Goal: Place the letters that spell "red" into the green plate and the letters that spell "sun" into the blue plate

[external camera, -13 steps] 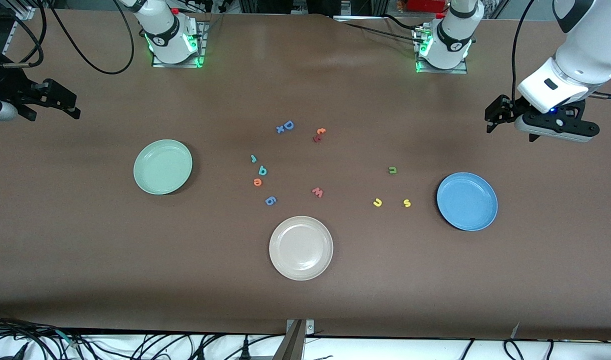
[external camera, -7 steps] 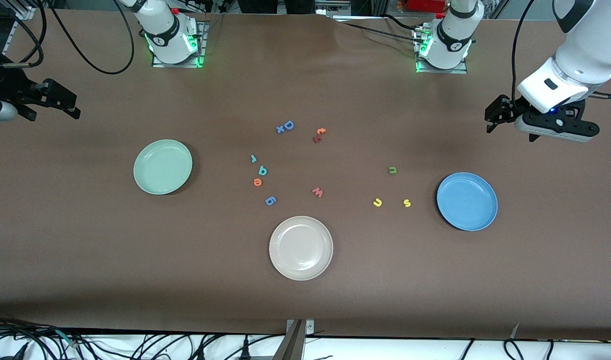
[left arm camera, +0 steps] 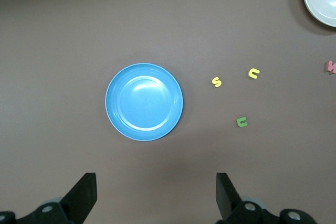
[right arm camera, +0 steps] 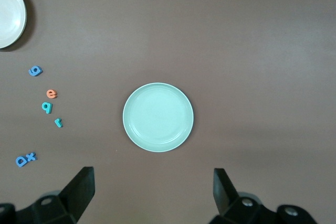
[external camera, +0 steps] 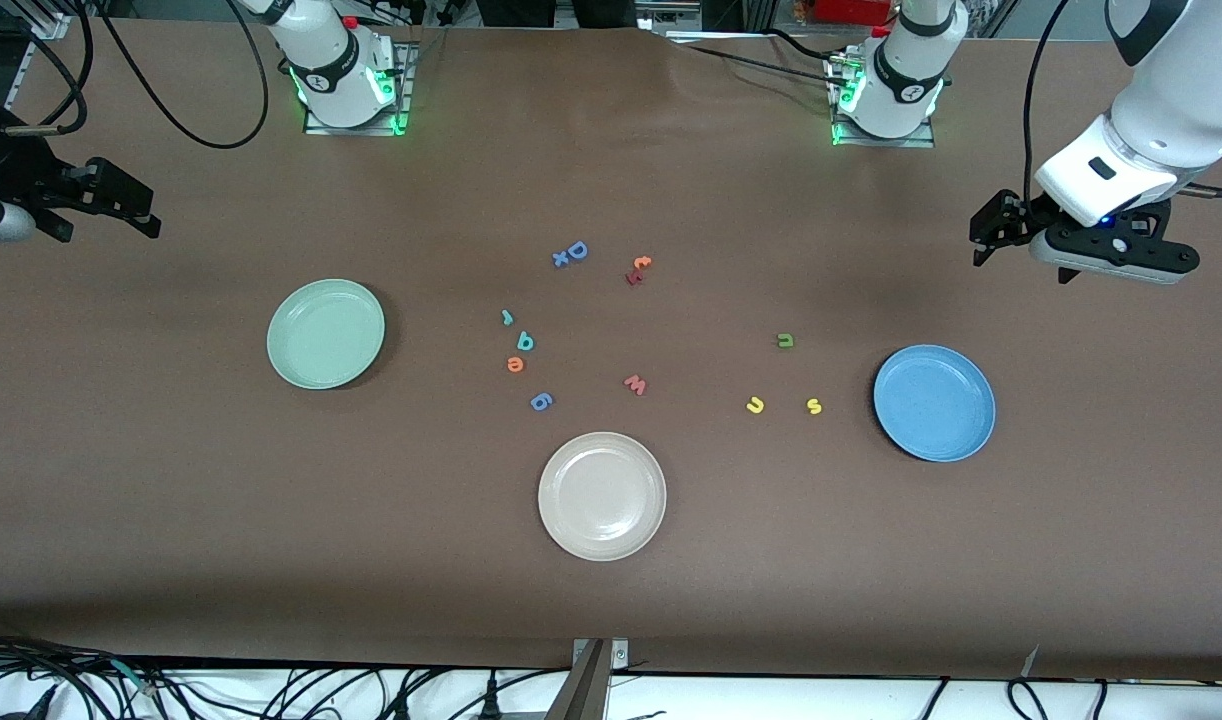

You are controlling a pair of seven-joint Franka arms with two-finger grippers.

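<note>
The brown table fills the frame. High at the right edge the left gripper hangs over bare table with its fingers spread and holding nothing; at the upper left edge the right gripper waits the same way. The green plate sits left of centre, the blue plate at the right, a beige plate low in the middle. Between them lie teal "r", teal "q", orange "e", green "n", yellow "u" and yellow "s".
</note>
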